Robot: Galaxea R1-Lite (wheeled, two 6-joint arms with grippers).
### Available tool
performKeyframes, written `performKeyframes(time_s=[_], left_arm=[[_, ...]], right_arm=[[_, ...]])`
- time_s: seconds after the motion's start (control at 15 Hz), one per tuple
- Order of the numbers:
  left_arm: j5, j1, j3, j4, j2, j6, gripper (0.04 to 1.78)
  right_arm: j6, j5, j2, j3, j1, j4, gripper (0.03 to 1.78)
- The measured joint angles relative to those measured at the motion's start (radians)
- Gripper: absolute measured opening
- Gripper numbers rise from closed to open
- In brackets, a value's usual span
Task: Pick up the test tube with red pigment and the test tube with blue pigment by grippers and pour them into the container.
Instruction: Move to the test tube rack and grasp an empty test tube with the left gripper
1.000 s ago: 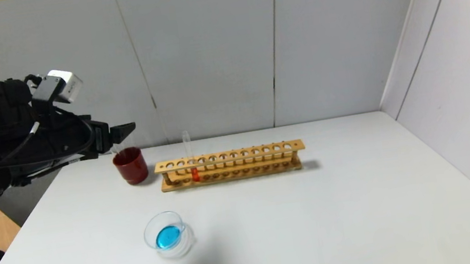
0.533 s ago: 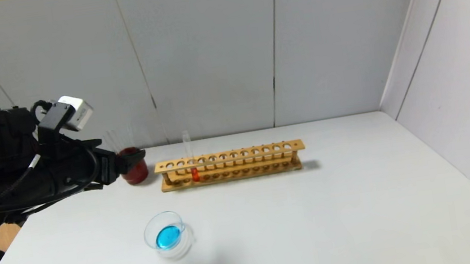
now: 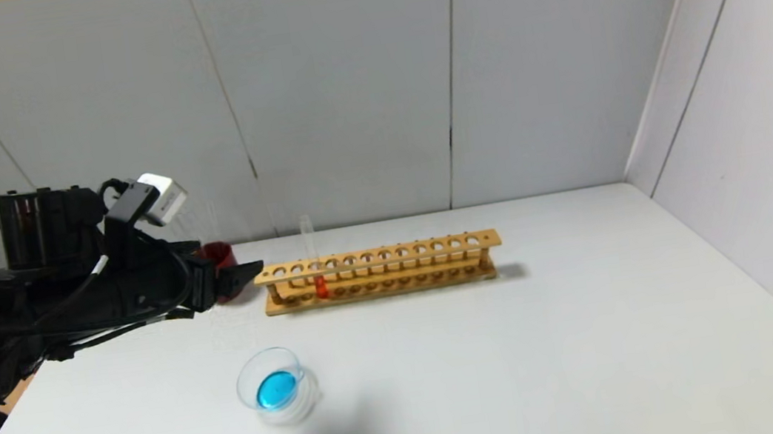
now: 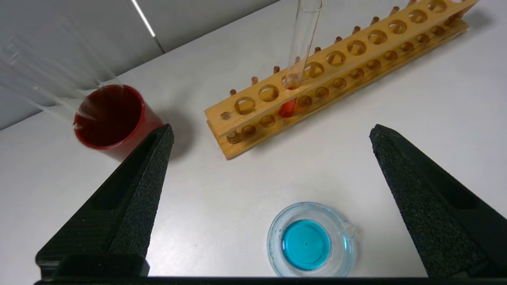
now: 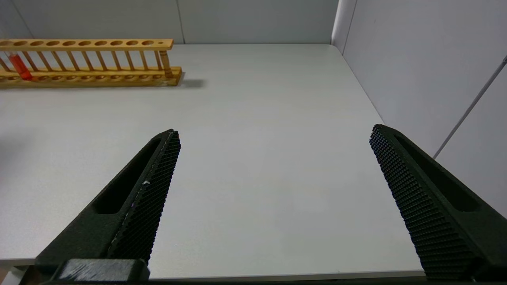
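Nearest the robot on the white tabletop (image 3: pixel 525 363) we find the container (image 3: pixel 277 387), a low clear beaker whose bottom is covered by teal-blue liquid; from this we judge that the blue pour is done. No test tube with blue pigment is visible in any view. Above and behind the container, on the robot's left, the left hand (image 4: pixel 269 158) hovers over the tabletop with its two fingers spread wide and nothing between them; in its wrist view the container sits between the fingers, below and well apart from them. The right hand (image 5: pixel 273 158) is out of the head view; its wrist view shows its fingers equally wide and empty over the bare near-right part of the tabletop, well away from the work. Farther back stands the wooden rack (image 3: pixel 379 272), with the test tube with red pigment (image 3: pixel 313 260) upright in a hole near its left end, ungrasped. The dark red cup (image 4: pixel 111 118) stands just left of the rack, partly hidden by the left hand in the head view. What remains, in our judgement, is to grasp the red tube and pour it into the container.
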Motion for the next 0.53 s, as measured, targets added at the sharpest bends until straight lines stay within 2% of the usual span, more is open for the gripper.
performKeyframes(time_s=[0.27,0.53], left_arm=[[-0.172,-0.001,-0.044,-0.004,0.051,-0.004,1.74],[-0.19,-0.014,-0.088,-0.005,0.118,-0.007,1.74]], right_arm=[[0.0,0.0,0.0,0.0,0.0,0.0,1.75],[0.0,0.0,0.0,0.0,0.0,0.0,1.75]])
